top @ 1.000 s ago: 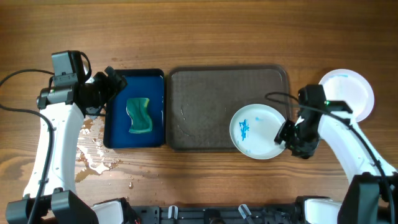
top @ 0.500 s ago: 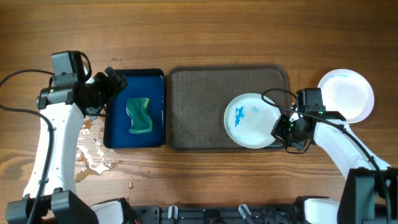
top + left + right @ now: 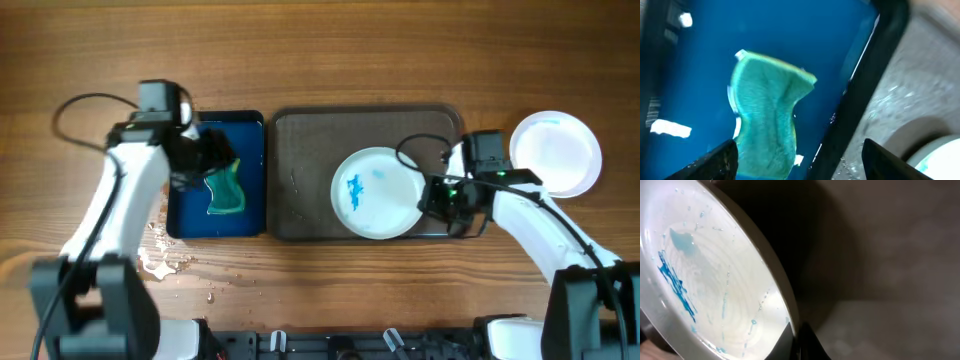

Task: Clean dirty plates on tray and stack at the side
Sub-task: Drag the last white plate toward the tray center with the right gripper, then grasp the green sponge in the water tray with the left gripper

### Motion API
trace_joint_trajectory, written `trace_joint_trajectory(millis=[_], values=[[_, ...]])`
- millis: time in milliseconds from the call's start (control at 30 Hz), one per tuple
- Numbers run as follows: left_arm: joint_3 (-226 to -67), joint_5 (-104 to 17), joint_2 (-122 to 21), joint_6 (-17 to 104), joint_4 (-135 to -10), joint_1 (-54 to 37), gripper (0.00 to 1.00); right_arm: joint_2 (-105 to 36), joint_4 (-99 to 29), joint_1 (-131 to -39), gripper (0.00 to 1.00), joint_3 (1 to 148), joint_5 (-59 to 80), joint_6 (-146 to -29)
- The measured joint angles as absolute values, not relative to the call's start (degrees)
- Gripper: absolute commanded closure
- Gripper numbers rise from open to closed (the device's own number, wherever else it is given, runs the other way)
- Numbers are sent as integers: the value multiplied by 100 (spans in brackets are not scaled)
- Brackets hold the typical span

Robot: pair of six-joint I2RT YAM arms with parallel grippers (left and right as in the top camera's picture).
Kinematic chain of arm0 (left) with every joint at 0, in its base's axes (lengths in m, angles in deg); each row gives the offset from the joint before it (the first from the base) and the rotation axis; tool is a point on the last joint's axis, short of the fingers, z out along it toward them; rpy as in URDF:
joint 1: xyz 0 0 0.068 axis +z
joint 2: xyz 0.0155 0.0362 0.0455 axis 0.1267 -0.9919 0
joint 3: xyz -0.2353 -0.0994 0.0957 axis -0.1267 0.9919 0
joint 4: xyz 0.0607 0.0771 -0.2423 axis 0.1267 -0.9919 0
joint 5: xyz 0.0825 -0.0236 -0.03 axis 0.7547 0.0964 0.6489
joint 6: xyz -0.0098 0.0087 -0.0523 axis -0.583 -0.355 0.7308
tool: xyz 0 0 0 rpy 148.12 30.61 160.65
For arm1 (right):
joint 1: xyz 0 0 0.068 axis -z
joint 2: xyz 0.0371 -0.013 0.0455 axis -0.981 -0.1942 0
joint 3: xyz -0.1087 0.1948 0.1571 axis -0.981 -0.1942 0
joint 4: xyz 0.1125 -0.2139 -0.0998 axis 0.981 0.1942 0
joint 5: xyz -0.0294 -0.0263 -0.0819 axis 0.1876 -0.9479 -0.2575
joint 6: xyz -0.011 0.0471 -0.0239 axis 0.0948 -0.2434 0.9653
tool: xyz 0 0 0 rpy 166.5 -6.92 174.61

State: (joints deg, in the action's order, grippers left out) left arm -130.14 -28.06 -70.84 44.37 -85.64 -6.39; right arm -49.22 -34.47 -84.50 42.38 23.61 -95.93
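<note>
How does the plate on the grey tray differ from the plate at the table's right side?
The tray plate carries bright blue smears; the side plate shows only a faint blue wash. The tray plate lies on the tray, the right gripper at its rim; the side plate lies on the table, untouched. Both are round, white, similar in size.

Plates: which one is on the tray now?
The blue-smeared plate, on the brown tray, held by the right gripper. The other plate sits on the table, far right.
</note>
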Motion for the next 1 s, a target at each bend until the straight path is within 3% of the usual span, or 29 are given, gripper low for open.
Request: trace_joint_trajectory(millis=[67,133,233,367,400,667,733,800,1000], values=[[-13014,-2806,-7432,4428,-8575,-795,29,-4931,-3449,-8633,96,4238,2361,-9593],[-13014,-2804,-7677,4404,-8616,-832,26,-4942,-3454,-8675,95,4238,2361,-9593],[-13014,-2620,-7904,4393,-8653,-832,28,-4942,-3454,-8675,95,4238,2361,-9593],[-13014,-2428,-7915,4369,-8653,-830,58,-4942,-3458,-8675,95,4238,2361,-9593],[-13014,-2406,-7915,4384,-8651,-830,71,-4942,-3469,-8675,95,4238,2361,-9593],[-13014,-2327,-8055,4325,-8651,-830,58,-4942,-3489,-8675,96,4238,2361,-9593],[-13014,-2327,-8203,4301,-8651,-830,64,-4942,-3489,-8675,95,4238,2361,-9593],[-13014,-2329,-8284,4279,-8649,-830,96,-4942,-3480,-8675,95,4238,2361,-9593],[-13014,-2417,-8297,4255,-8601,-830,96,-4942,-3465,-8675,96,4238,2361,-9593]])
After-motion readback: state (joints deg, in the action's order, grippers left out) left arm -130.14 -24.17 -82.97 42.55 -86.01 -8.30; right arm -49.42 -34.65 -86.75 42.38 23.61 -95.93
